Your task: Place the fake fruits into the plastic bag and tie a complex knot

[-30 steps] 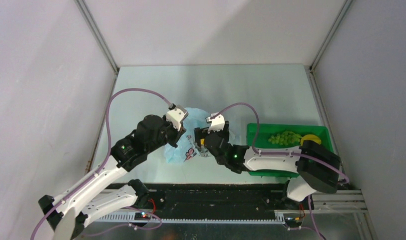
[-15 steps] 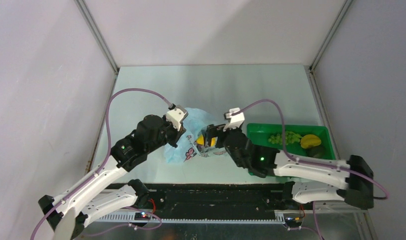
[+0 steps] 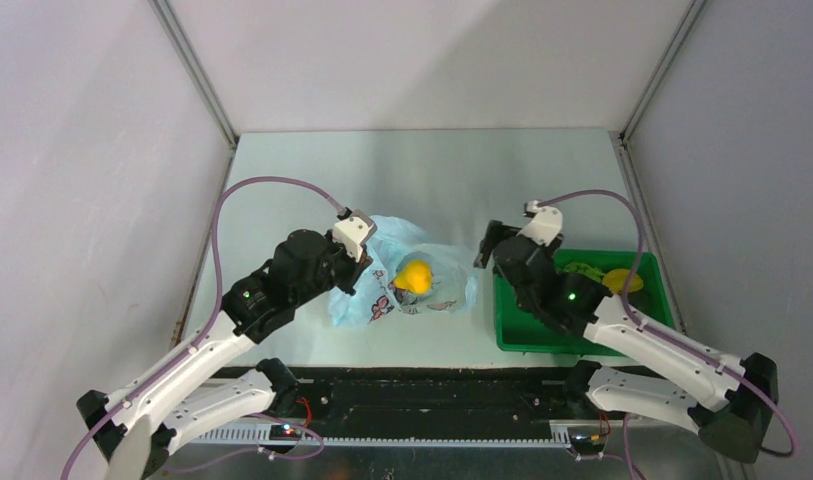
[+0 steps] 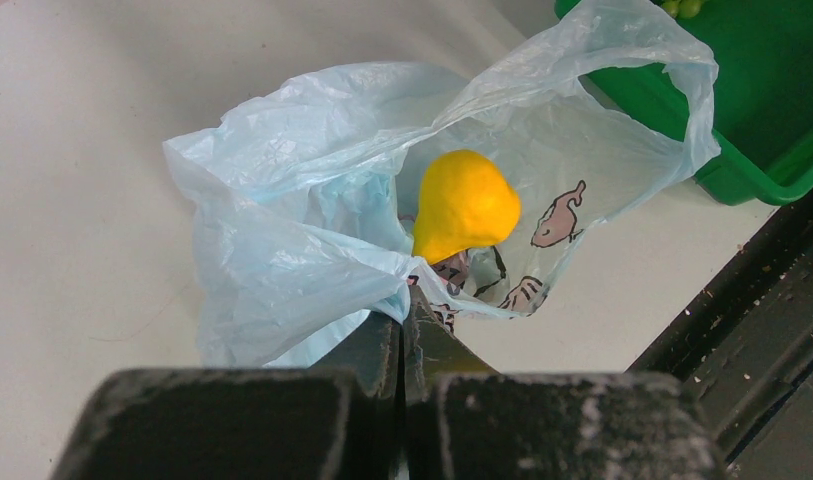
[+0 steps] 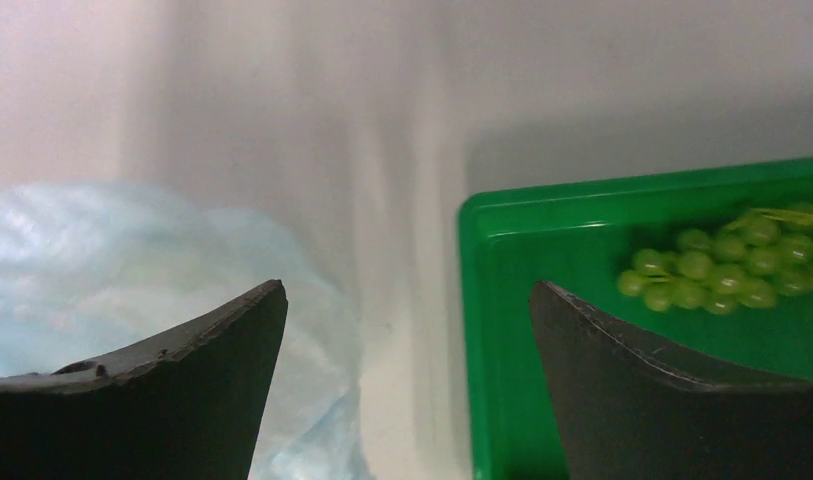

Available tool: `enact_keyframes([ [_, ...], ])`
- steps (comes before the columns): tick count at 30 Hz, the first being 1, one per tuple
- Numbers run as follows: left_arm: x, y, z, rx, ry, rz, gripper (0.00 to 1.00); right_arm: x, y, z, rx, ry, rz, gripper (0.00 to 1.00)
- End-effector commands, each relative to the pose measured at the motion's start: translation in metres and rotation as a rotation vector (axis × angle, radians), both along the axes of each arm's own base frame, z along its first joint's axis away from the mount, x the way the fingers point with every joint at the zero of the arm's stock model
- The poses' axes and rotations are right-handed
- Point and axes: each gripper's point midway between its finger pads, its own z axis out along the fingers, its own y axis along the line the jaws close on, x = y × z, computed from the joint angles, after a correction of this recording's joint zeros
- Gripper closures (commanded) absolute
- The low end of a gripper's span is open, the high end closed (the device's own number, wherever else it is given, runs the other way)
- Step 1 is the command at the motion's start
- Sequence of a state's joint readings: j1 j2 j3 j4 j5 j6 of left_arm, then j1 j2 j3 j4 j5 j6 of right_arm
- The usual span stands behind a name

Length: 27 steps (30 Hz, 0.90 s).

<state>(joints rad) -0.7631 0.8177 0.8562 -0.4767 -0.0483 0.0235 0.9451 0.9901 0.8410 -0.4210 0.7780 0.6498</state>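
While left gripper pinches the crinkly pale-blue bag, maybe its rim, right gripper gapes.

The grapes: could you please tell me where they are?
The grapes lie inside the green tray, right of the blue bag, seen from the right wrist.

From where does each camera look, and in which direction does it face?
Top external: high behind the left arm and right arm, looking down on the table.
Left wrist: looks along its shut left pincer, pinching the plastic bag around the yellow fruit.
Right wrist: looks past its open right pincer at table and grapes.
Shared: both wrist views show plastic bag and green tray.
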Motion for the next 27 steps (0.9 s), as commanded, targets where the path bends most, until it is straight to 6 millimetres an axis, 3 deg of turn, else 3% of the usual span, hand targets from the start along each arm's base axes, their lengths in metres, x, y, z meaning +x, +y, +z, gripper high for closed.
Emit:
enact_keyframes([
  [1, 0.002, -0.002, 0.006, -0.033, -0.011, 0.009, 1.0, 0.005, -0.048, -0.004, 0.043, 0.047, -0.167, 0.05],
  [4, 0.002, -0.002, 0.008, -0.037, -0.015, 0.006, 1.0, 0.013, -0.072, -0.021, 0.07, 0.091, -0.239, 0.04],
  [6, 0.001, -0.002, 0.008, -0.038, -0.015, 0.005, 1.0, 0.019, -0.098, -0.037, 0.1, 0.124, -0.328, 0.04],
  [7, 0.002, -0.002, 0.009, -0.039, -0.016, 0.006, 1.0, 0.019, -0.1, -0.05, 0.123, 0.147, -0.337, 0.04],
  [8, 0.002, -0.002, 0.009, -0.039, -0.016, 0.006, 1.0, 0.018, -0.116, -0.065, 0.129, 0.17, -0.389, 0.04],
  [14, 0.002, -0.002, 0.01, -0.038, -0.016, 0.008, 1.0, 0.017, -0.155, -0.106, 0.233, 0.204, -0.546, 0.04],
  [21, 0.0, -0.002, 0.011, -0.046, -0.02, 0.0, 1.0, 0.019, -0.19, -0.14, 0.26, 0.232, -0.646, 0.05],
  [27, 0.0, -0.003, 0.011, -0.047, -0.018, -0.005, 1.0, 0.03, -0.201, -0.152, 0.281, 0.234, -0.663, 0.08],
])
